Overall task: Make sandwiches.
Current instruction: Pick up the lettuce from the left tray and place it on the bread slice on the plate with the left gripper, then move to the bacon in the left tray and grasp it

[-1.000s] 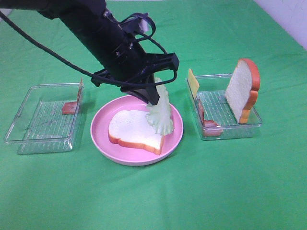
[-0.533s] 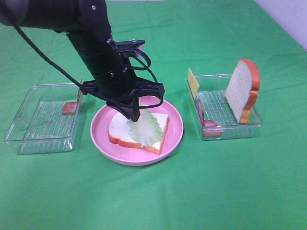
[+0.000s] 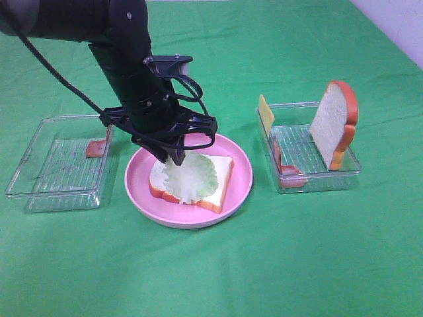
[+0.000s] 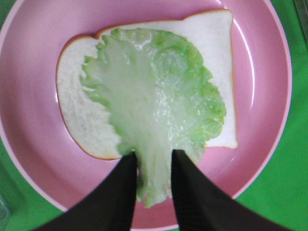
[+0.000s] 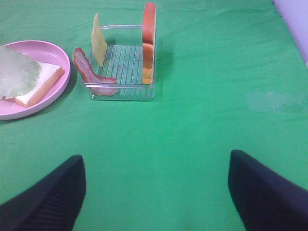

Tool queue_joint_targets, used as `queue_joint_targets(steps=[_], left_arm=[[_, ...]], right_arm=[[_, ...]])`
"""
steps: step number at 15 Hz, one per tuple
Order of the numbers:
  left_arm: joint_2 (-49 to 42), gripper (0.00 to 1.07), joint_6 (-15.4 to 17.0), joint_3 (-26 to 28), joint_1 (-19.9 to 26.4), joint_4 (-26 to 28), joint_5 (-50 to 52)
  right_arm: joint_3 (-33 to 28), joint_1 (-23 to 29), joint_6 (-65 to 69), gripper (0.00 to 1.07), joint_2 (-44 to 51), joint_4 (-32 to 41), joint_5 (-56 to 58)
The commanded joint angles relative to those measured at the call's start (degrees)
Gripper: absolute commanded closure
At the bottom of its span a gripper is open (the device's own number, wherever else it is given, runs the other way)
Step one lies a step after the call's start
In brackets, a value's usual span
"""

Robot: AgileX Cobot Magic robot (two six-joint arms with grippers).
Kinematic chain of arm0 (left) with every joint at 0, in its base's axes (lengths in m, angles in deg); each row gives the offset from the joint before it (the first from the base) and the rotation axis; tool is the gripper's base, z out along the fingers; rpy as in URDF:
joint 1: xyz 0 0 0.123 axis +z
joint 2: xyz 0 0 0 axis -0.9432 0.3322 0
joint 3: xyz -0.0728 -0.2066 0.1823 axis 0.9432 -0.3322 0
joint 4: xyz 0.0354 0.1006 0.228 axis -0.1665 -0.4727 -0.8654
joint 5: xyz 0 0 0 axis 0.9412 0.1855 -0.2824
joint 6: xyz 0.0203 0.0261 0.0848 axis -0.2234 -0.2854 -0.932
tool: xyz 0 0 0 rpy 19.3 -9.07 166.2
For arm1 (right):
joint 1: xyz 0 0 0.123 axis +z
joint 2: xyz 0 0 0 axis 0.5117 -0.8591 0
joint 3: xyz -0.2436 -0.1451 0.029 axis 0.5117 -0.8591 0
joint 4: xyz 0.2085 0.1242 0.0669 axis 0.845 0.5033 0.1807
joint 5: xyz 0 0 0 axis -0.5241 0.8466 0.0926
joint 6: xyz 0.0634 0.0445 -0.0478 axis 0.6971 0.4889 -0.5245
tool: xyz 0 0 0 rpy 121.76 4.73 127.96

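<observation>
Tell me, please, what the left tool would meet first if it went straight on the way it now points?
Most likely the lettuce leaf on the bread slice: the left tool points down at its stem end, above the pink plate, though depth is unclear.

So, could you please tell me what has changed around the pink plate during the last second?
The left arm swung the lettuce leaf leftward and down, from hanging over the right side of the pink plate to lying flat on the bread slice; its jaws have parted, apparently letting go. Plate, bread, the left tray, the right tray and their contents stayed put.
</observation>
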Motion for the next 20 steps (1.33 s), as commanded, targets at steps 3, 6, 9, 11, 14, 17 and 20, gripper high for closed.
queue_joint_targets(steps=[3, 6, 9, 11, 14, 17, 20], left_arm=[[0.11, 0.27, 0.4, -0.11, -0.17, -1.95, 0.29], [-0.11, 0.26, 0.4, 0.46, -0.17, -2.35, -0.52], [-0.11, 0.26, 0.4, 5.04, -0.17, -4.24, -5.33], [-0.11, 0.26, 0.52, 10.14, 0.29, -6.82, -11.8], [-0.11, 0.26, 0.57, 14.15, 3.21, -6.76, -16.39], [0.0, 0.26, 1.6, 14.9, 8.54, -6.76, -18.91], [0.17, 0.26, 2.52, 14.84, 13.81, -6.93, -17.82]], right_arm=[[-0.11, -0.34, -0.63, 0.3, 0.23, 0.0, -0.63], [-0.11, -0.34, -0.63, 0.3, 0.23, 0.0, -0.63], [-0.11, -0.34, -0.63, 0.3, 0.23, 0.0, -0.63], [-0.11, -0.34, -0.63, 0.3, 0.23, 0.0, -0.63], [-0.11, -0.34, -0.63, 0.3, 0.23, 0.11, -0.63], [-0.11, -0.34, -0.63, 0.3, 0.23, 0.11, -0.63], [-0.11, -0.34, -0.63, 0.3, 0.23, 0.11, -0.63]])
